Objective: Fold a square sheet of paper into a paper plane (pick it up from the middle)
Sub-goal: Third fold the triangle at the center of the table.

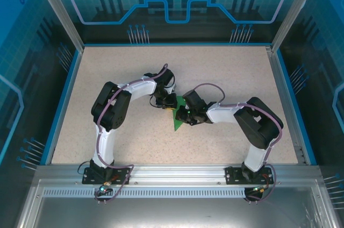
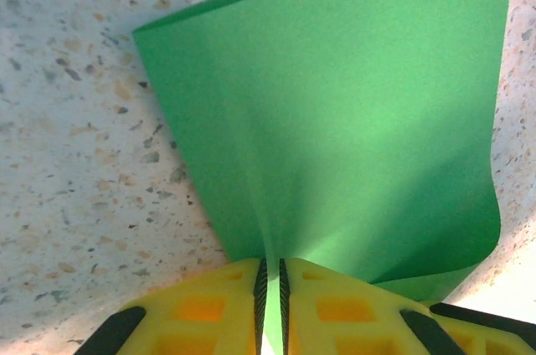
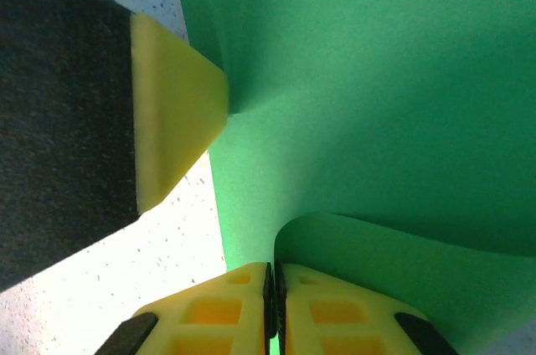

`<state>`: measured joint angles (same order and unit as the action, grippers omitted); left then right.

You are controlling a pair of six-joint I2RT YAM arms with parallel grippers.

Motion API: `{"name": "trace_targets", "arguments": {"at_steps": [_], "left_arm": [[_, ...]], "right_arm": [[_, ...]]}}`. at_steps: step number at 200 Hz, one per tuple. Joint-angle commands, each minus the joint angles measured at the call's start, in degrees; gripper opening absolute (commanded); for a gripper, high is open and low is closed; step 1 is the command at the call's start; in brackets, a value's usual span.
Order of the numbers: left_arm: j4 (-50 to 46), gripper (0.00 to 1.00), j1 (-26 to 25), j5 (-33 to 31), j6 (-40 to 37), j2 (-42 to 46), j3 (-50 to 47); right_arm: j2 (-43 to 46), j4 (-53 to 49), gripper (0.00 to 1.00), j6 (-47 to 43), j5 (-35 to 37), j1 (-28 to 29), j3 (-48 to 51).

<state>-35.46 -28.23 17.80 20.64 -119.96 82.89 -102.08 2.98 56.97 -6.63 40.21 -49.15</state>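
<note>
The square sheet of paper (image 1: 176, 123), bright green and partly folded, lies on the speckled table between both arms at mid-table; a pointed corner lies toward the near side. My left gripper (image 1: 168, 104) is shut on one edge, and the paper (image 2: 335, 104) fans out from its yellow fingertips (image 2: 271, 275) with a soft crease down the middle. My right gripper (image 1: 185, 114) is shut on the paper's opposite side (image 3: 270, 275), where a flap of paper (image 3: 377, 79) curls over beside the jaws. One yellow finger of the left gripper (image 3: 172, 112) touches the paper in the right wrist view.
The speckled beige table (image 1: 107, 66) is ringed by a blue rim and transparent blue enclosure walls (image 1: 59, 34). An aluminium rail (image 1: 172, 171) carries both arm bases along the near edge. The two wrists sit very close together over the table's centre.
</note>
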Motion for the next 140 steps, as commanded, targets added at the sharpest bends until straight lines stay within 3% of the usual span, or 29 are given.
{"name": "trace_targets", "arguments": {"at_steps": [1, 87, 140], "left_arm": [[-0.2, 0.16, 0.2, 1.2, 0.2, -1.6, 0.3], [-0.4, 0.16, 0.2, 1.4, 0.1, -1.9, 0.3], [-0.6, 0.16, 0.2, 1.4, 0.0, -1.9, 0.5]], "right_arm": [[-1.6, -1.1, 0.13, -0.6, 0.6, 0.4, -0.9], [-2.1, -0.5, 0.15, -0.6, 0.4, 0.4, -2.4], [-2.5, -0.3, 0.24, -0.6, 0.4, 0.4, -2.1]]}}
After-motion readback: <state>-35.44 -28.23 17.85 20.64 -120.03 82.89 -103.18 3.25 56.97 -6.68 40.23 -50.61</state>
